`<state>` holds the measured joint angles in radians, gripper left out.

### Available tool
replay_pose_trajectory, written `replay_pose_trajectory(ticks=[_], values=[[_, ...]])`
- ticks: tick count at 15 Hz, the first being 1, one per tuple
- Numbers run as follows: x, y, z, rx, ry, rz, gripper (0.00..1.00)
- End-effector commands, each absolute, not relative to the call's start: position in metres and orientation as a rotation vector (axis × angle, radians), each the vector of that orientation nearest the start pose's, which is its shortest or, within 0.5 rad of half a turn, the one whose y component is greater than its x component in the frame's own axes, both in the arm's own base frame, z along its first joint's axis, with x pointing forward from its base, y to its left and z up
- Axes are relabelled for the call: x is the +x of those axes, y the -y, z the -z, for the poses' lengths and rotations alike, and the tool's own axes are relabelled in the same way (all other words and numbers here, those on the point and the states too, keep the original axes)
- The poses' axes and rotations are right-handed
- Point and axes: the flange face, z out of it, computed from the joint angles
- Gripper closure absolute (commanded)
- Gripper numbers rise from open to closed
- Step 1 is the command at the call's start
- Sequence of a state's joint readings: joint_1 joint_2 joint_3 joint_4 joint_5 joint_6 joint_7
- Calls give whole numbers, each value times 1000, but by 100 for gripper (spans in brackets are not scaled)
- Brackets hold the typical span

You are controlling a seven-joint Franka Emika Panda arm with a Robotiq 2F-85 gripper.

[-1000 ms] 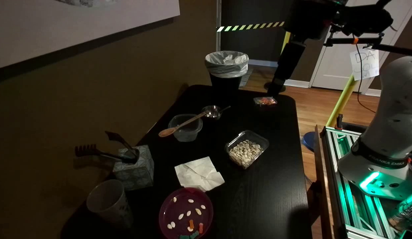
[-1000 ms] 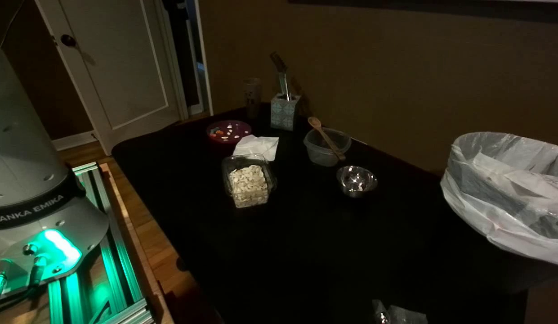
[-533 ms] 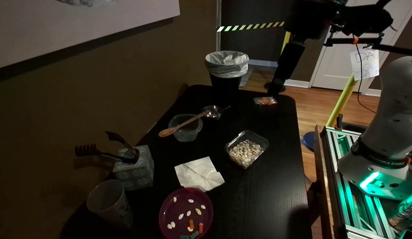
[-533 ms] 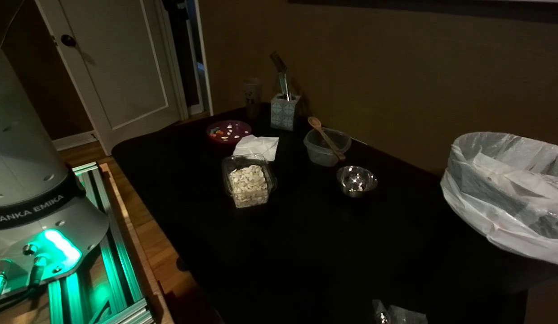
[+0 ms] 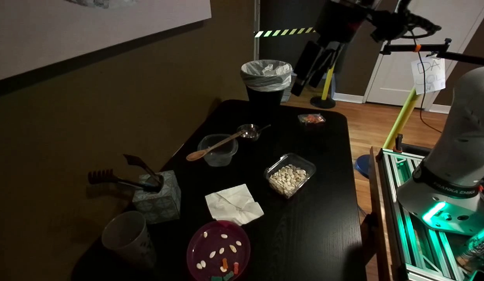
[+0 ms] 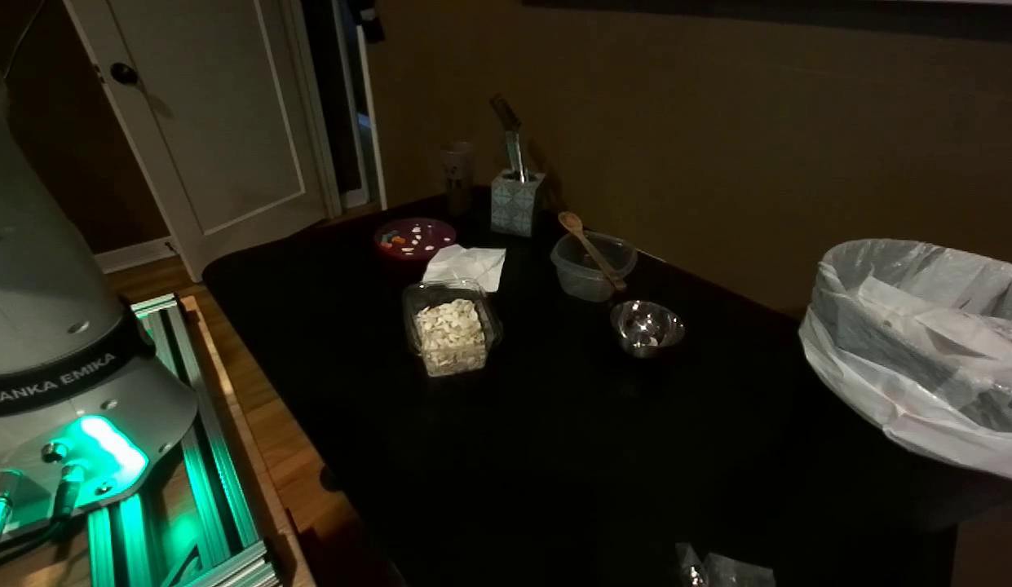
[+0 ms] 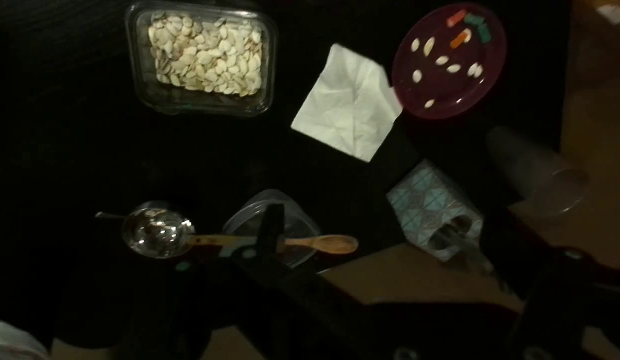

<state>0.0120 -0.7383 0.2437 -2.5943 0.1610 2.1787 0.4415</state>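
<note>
My gripper [image 5: 305, 88] hangs in the air, off the dark table [image 5: 304, 242], its two fingers [image 5: 305, 64] spread apart. Below it, in an exterior view, a clear packet of red and orange pieces [image 5: 312, 118] lies near the table's edge (what they are, I cannot tell). A lined bin [image 5: 265, 83] stands near. Farther off sit a metal bowl [image 6: 647, 330], a plastic tub [image 5: 220, 159] with a wooden spoon [image 5: 222, 143] across it, and a container [image 7: 210, 105] of seeds.
</note>
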Motion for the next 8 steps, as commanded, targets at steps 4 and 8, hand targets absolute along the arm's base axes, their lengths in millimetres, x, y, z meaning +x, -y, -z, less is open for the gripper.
replay_pose_trajectory(ticks=[4,8], values=[[407,-13,-459,-2956,-970,321,0],[409,-39,-450,-2918,-753,130,0]])
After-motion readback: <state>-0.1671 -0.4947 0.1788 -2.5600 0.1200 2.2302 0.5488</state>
